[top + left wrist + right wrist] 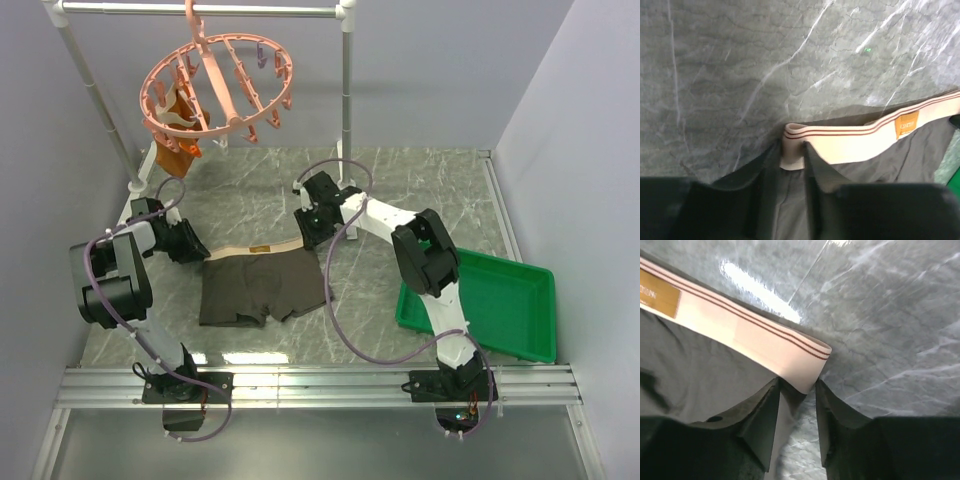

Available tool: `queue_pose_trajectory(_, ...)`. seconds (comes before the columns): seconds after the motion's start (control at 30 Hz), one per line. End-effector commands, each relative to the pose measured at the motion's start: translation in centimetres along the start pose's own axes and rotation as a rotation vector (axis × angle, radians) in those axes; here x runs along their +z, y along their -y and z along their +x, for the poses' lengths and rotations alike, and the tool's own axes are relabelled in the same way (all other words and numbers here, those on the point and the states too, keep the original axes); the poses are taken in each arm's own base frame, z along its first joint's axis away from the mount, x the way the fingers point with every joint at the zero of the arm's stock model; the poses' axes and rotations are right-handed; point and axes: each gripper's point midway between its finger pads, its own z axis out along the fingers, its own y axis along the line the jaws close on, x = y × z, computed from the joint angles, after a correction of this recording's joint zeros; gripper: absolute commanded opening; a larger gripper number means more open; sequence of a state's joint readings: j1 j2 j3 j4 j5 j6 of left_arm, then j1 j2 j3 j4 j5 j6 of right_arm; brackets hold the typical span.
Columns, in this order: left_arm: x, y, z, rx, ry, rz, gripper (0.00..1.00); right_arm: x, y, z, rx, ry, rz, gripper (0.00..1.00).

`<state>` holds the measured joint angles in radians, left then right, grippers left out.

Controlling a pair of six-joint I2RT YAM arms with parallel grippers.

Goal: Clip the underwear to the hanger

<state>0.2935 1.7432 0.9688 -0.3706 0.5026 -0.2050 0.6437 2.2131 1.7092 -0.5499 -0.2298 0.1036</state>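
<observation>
The underwear [262, 288] lies flat on the marble table, its tan waistband toward the rack. My left gripper [195, 250] is at the waistband's left corner. In the left wrist view its jaws [792, 146] stand narrow, with the folded band end [791, 157] pinched between them. My right gripper [312, 238] is at the right corner. In the right wrist view it [797, 384] straddles the band corner [805, 371], slightly open, with table showing in the gap. The pink hanger [222, 90] hangs from the rack, far above both grippers.
A smaller orange-brown garment [178, 150] is clipped to the hanger's left side. The white-grey pipe rack [345, 80] stands at the back. A green tray [510, 300] sits at the right, beside the right arm. Grey walls close in on both sides.
</observation>
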Motion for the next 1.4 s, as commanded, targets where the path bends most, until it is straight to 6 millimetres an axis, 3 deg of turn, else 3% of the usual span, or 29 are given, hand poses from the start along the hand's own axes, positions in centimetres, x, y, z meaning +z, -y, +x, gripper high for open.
queue_pose_trajectory(0.0, 0.7, -0.1, 0.3, 0.008, -0.005, -0.002, 0.28, -0.9, -0.3, -1.7, 0.042, 0.034, -0.06, 0.38)
queue_pose_trajectory(0.1, 0.8, -0.2, 0.5, 0.009, -0.008, -0.006, 0.14, -1.4, -0.5, -1.8, 0.047, 0.044, -0.084, 0.14)
queue_pose_trajectory(0.13, 0.6, -0.2, 0.4, 0.013, -0.006, -0.008, 0.08, -1.6, -0.5, -1.7, 0.049, 0.041, -0.084, 0.02)
queue_pose_trajectory(0.17, 0.3, -0.1, 0.2, 0.02, 0.001, -0.011, 0.04, -2.2, -0.8, -1.8, 0.048, 0.047, -0.094, 0.0)
queue_pose_trajectory(0.2, 0.0, -0.1, -0.1, 0.028, 0.012, -0.017, 0.01, -2.6, -1.0, -1.7, 0.048, 0.051, -0.102, 0.0)
queue_pose_trajectory(0.37, -3.8, 1.3, -2.6, 0.129, 0.134, -0.013, 0.0, -5.8, -0.7, -1.3, 0.045, 0.116, -0.084, 0.0)
queue_pose_trajectory(0.53, -6.3, 1.4, -4.7, 0.22, 0.216, -0.049, 0.0, -6.2, 0.2, -0.7, 0.04, 0.13, -0.053, 0.0)
queue_pose_trajectory(0.83, -3.6, 1.0, -4.5, 0.199, 0.205, 0.023, 0.0, -1.7, 0.3, -1.3, 0.047, 0.086, -0.07, 0.0)
queue_pose_trajectory(1.0, -2.4, 1.3, -4.9, 0.183, 0.224, 0.068, 0.02, -0.9, 0.0, -2.2, 0.029, 0.103, -0.064, 0.0)
queue_pose_trajectory(1.07, -2.1, 1.5, -4.9, 0.179, 0.212, 0.089, 0.1, -1.0, -0.1, -2.4, 0.025, 0.103, -0.064, 0.11)
queue_pose_trajectory(1.1, -1.8, 1.6, -4.6, 0.172, 0.197, 0.102, 0.2, -1.1, -0.1, -2.4, 0.026, 0.101, -0.055, 0.31)
queue_pose_trajectory(1.2, -2.5, 2.1, -5.3, 0.187, 0.218, 0.107, 0.36, -2.3, -0.4, -2.8, 0.019, 0.121, -0.054, 0.56)
queue_pose_trajectory(1.27, -3.3, 2.6, -5.5, 0.211, 0.23, 0.115, 0.43, -3.8, -0.8, -3.5, 0.007, 0.141, -0.061, 0.61)
queue_pose_trajectory(1.33, -4.9, 3.7, -6.1, 0.248, 0.269, 0.124, 0.56, -5.7, -1.2, -3.9, 0.003, 0.159, -0.064, 0.62)
queue_pose_trajectory(1.37, -5.5, 4.2, -6.2, 0.272, 0.282, 0.13, 0.58, -6.4, -1.6, -4.1, -0.003, 0.168, -0.073, 0.62)
